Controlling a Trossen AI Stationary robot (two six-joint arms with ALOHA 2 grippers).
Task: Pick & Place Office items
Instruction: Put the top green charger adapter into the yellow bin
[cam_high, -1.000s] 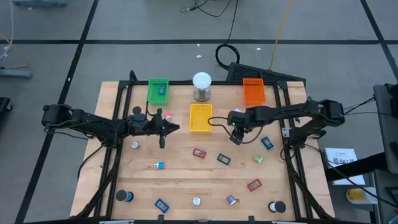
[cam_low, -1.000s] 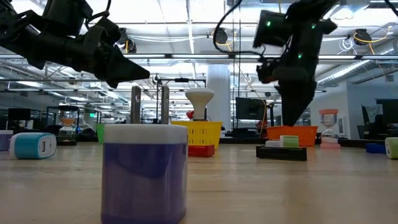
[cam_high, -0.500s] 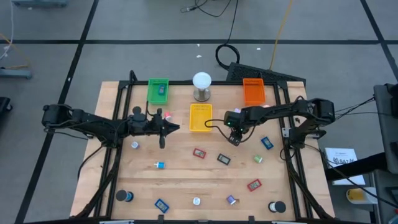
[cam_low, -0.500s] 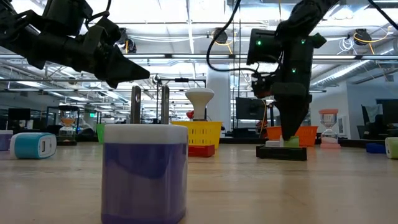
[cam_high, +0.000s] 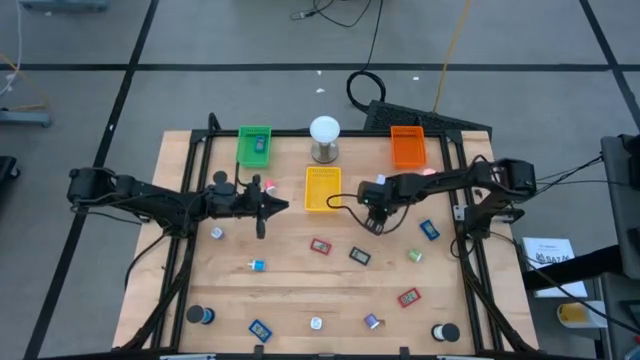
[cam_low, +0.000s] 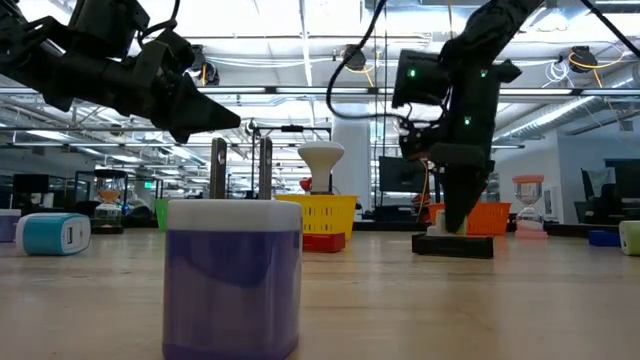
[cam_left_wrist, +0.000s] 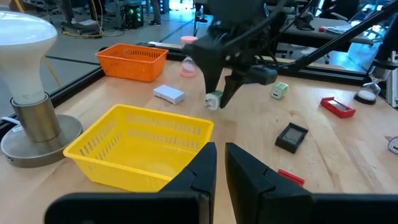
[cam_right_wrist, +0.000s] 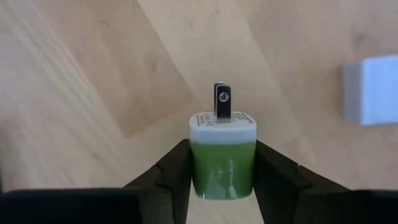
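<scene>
My right gripper (cam_high: 374, 222) stands low over the table's middle, right of the yellow tray (cam_high: 322, 189), and is shut on a small green charger plug (cam_right_wrist: 222, 163) with a white prong face. The left wrist view shows the plug (cam_left_wrist: 213, 99) between the dark fingers. My left gripper (cam_high: 265, 207) hovers shut at the left of the yellow tray, holding nothing. Other office items lie flat on the wood: red pieces (cam_high: 320, 245) (cam_high: 408, 297), a dark piece (cam_high: 360, 255), blue pieces (cam_high: 429, 230) (cam_high: 260, 328), black rolls (cam_high: 203, 316) (cam_high: 446, 332), a green bit (cam_high: 415, 256). My right gripper pinches the plug's green body (cam_right_wrist: 222, 177) between its two fingers (cam_right_wrist: 174, 169), one on each opposite side. The fingers come from above, pointing down. The white prong face (cam_right_wrist: 222, 123) sticks out past the fingertips. Whether the plug touches the table, I cannot tell.
A green tray (cam_high: 254, 145), an orange tray (cam_high: 407, 146) and a white-domed metal cylinder (cam_high: 324, 138) stand along the far side. A white block (cam_left_wrist: 169, 93) lies close to the right gripper. A purple, white-topped piece (cam_low: 232, 275) stands near the near edge. A black frame borders the table.
My right gripper has come down toward the table and drifted a little toward the table's left, nearer the yellow tray. The left arm has kept still.
</scene>
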